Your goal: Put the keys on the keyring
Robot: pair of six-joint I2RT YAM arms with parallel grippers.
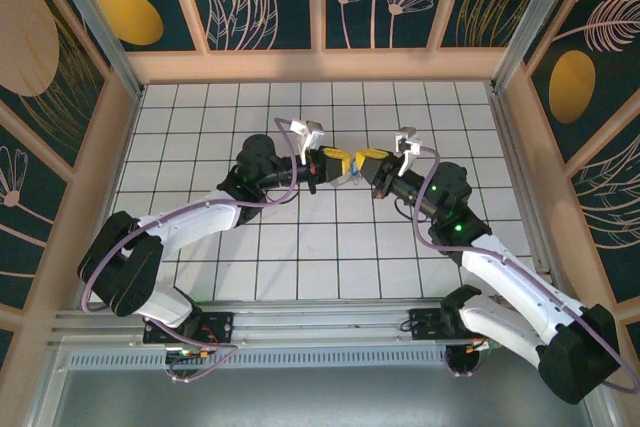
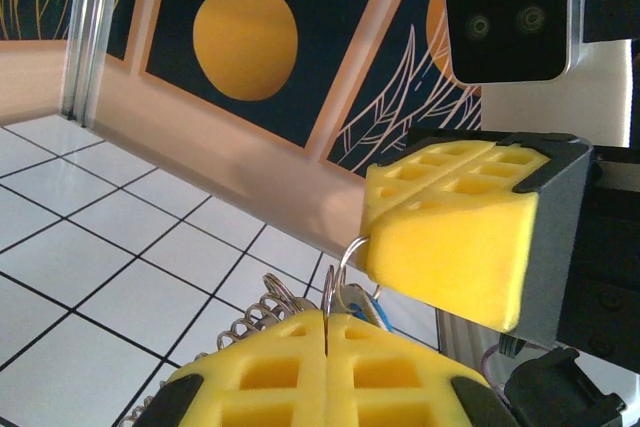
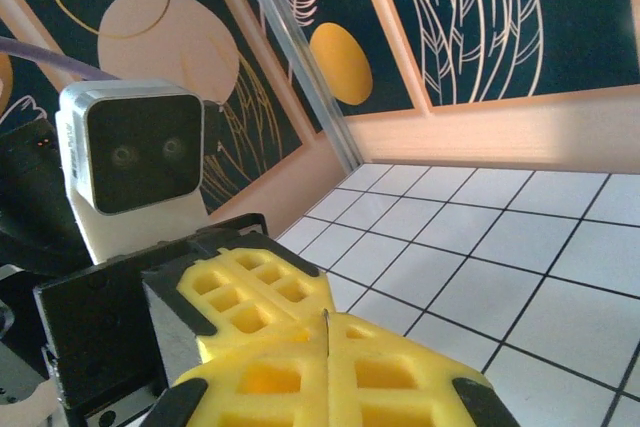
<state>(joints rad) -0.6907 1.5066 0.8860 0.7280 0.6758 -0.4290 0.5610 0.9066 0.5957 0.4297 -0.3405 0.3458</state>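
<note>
Yellow pads of our left jaws are pressed together on the thin keyring, held above the tabletop. Also closed, the right jaws touch its top; what they grip we cannot tell. A blue bit, likely the key, hangs beside. If either arm pulls, the ring may slip out.

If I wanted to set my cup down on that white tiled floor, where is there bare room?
Bare: the far tiles along the back wall, and the near middle patch between the left arm and right arm, ahead of the base rail. Crowded: mid-table, where the left end effector and right end effector meet at the keyring.
</note>
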